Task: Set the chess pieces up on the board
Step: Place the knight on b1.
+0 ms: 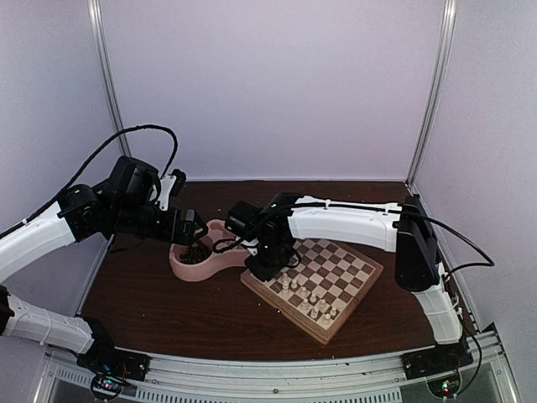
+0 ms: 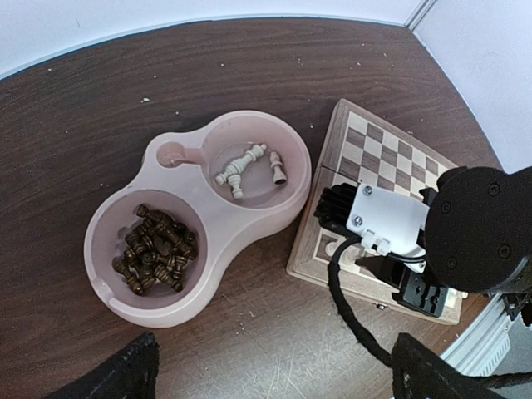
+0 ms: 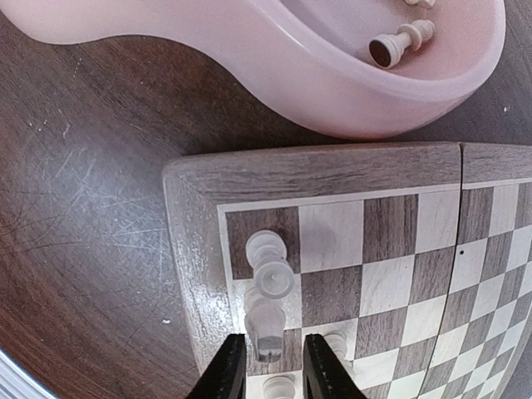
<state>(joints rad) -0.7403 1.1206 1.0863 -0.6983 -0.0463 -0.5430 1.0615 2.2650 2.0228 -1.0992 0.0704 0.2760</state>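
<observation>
Right tool (image 3: 273, 366) low over board (image 3: 332, 170) corner, jaws slightly apart, straddling standing white piece (image 3: 268, 328), lower centre. Left tool (image 2: 274, 370) spread wide above dish (image 2: 241, 229); brown pieces (image 2: 154, 258) heaped in its left bowl.

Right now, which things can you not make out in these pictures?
- Top view: the white pieces on the board are too small to name.
- Left wrist: the right arm hides much of the board.
- Right wrist: the bottom edge cuts off the right gripper; whether it grips the piece between its fingers is unclear.
</observation>
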